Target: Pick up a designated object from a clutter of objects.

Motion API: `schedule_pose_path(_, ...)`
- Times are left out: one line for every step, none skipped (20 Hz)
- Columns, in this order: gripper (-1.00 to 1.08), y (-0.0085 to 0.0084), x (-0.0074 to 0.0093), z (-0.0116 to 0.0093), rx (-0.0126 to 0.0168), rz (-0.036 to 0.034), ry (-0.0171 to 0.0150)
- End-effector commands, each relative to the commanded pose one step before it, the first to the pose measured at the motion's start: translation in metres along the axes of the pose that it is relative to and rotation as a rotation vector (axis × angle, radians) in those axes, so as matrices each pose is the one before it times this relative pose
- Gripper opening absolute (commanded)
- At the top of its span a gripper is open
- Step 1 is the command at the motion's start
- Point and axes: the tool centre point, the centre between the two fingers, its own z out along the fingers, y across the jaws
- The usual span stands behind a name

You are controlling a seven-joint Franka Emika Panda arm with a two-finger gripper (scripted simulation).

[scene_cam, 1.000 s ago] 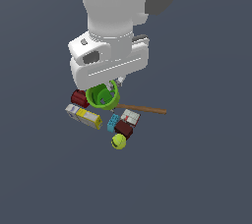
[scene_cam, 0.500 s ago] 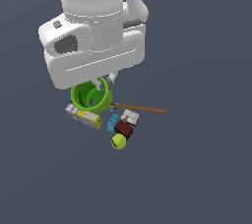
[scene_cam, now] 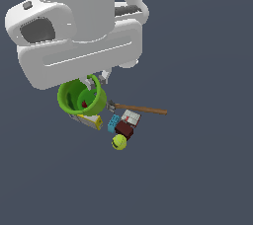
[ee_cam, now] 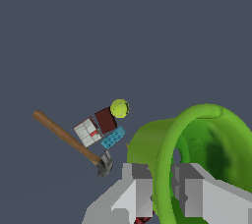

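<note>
The designated object, a bright green cup [scene_cam: 81, 98] with a flared rim, hangs tilted above the clutter of objects, which lies on the dark floor. My gripper [scene_cam: 96, 79] is shut on its rim. In the wrist view one grey finger [ee_cam: 138, 188] sits outside the cup wall [ee_cam: 147, 144] and the other finger [ee_cam: 194, 191] sits inside it. My gripper [ee_cam: 165, 181] pinches the rim between them. The arm's white body hides the cup's upper edge in the exterior view.
Below lie a wooden-handled hammer [scene_cam: 141, 109], a blue brick [scene_cam: 113, 123], a white and maroon box [scene_cam: 131, 117], a dark maroon box [scene_cam: 123, 130], a yellow-green ball [scene_cam: 119, 142] and a yellow and white box [scene_cam: 91, 121]. A red sliver [ee_cam: 142, 219] shows under the fingers.
The arm has risen toward the exterior camera with the green cup in its grip, so both look larger. The cup now hangs clear of the pile, which has not moved.
</note>
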Motion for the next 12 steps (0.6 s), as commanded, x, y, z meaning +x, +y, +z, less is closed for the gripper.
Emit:
schedule_pose_path(-1.00, 0.00382, 0.00292, -0.00604, -0.00175, -0.00016, 0.00189)
schedule_pose_path(-1.00, 0.00113, 0.00082, -0.00131, 0.00000, 0.00000, 0.00000)
schedule_pose_path(-1.00, 0.00098, 0.00072, -0.00114, 0.00000, 0.00000, 0.00000)
schedule_pose_path(-1.00, 0.00083, 0.00062, -0.00097, 0.00000, 0.00000, 0.00000)
schedule_pose_path(-1.00, 0.00069, 0.00052, -0.00080, 0.00000, 0.00000, 0.00000)
schedule_pose_path(-1.00, 0.00055, 0.00043, -0.00064, 0.00000, 0.00000, 0.00000)
schedule_pose_path(-1.00, 0.00042, 0.00034, -0.00048, 0.00000, 0.00000, 0.00000)
schedule_pose_path(-1.00, 0.00028, 0.00024, -0.00032, 0.00000, 0.00000, 0.00000)
schedule_pose_path(-1.00, 0.00014, 0.00015, -0.00015, 0.00000, 0.00000, 0.00000)
schedule_pose_path(-1.00, 0.00001, 0.00006, 0.00000, 0.00000, 0.00000, 0.00000)
schedule_pose_path(-1.00, -0.00011, -0.00002, 0.00014, 0.00000, 0.00000, 0.00000)
schedule_pose_path(-1.00, -0.00007, -0.00003, 0.00008, 0.00000, 0.00000, 0.00000)
